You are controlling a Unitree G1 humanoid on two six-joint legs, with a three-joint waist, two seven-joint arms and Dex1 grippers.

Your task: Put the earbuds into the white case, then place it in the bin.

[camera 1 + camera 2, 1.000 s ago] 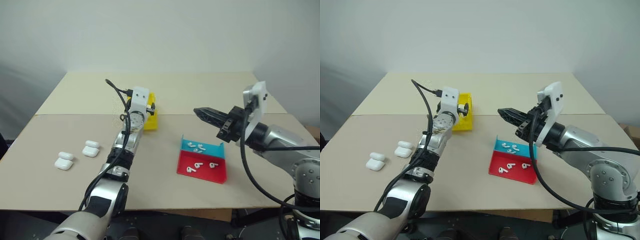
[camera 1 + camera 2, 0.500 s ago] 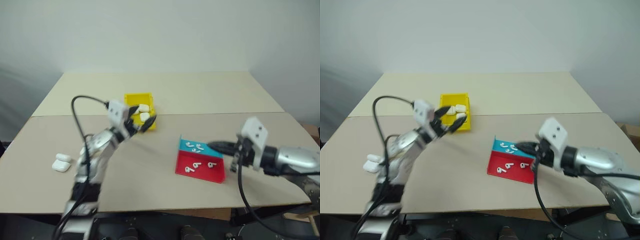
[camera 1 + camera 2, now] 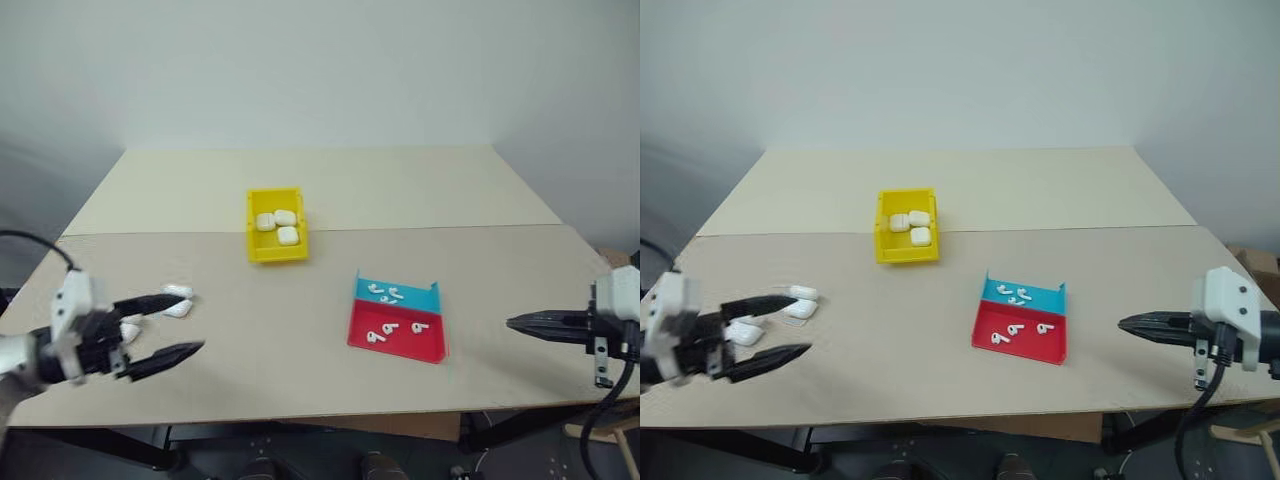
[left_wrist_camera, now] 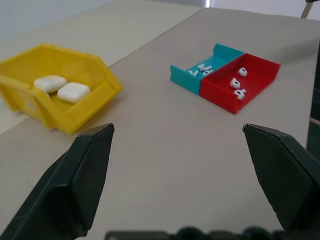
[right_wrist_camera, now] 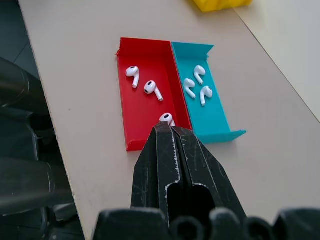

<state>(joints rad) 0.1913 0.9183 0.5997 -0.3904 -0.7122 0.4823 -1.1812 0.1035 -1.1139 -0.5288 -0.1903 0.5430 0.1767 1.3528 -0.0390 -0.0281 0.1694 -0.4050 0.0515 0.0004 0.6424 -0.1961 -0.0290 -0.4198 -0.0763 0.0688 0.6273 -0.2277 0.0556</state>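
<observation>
Beige worktop (image 3: 300,300) is showing three white cases (image 3: 277,225) sitting in the bin (image 3: 275,224) now, the empty left claw (image 3: 165,325) gaping and pulled back, right claw (image 3: 525,323) clenched near remaining earbuds (image 3: 393,312).

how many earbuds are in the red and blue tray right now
6: three in the red half of the tray, three in the blue half. In the right wrist view the shut right tool covers part of one red-side earbud, so another could be hidden behind it.
</observation>
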